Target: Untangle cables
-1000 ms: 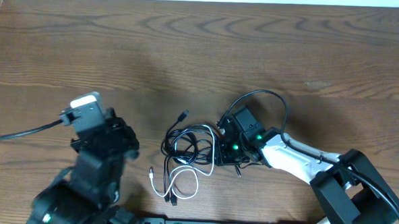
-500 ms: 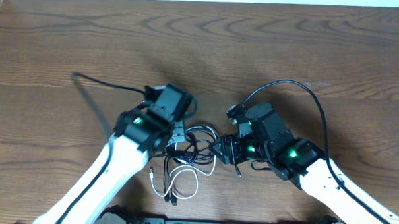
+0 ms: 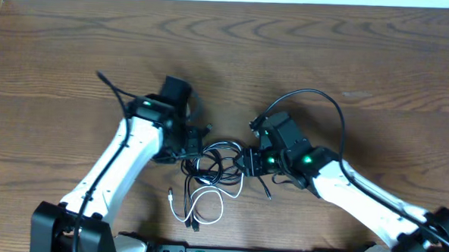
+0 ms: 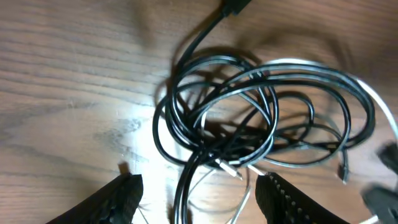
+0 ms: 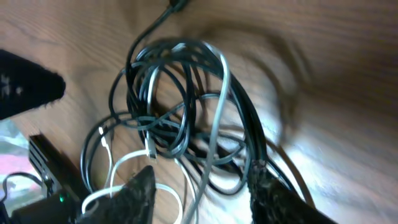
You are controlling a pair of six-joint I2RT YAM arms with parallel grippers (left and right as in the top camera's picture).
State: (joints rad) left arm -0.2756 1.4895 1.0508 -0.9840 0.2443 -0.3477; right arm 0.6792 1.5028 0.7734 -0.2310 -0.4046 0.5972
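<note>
Toward the table's [image 3: 326, 62] front middle, black and white cables [image 3: 213, 169] lie in one knot, seemingly none freed yet, with left gripper [image 4: 202, 199] and right gripper [image 5: 202, 193] low there, fingers spread, gripping nothing.

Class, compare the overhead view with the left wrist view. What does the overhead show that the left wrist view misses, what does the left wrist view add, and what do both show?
Only the overhead shows the left arm and right arm meeting the pile from opposite sides, and the white cable looping out below the black coils. Only the left wrist view shows its own fingers spread apart over the cables, and a metal plug tip buried among the coils. Both show the black cable tangled on the wooden table.
</note>
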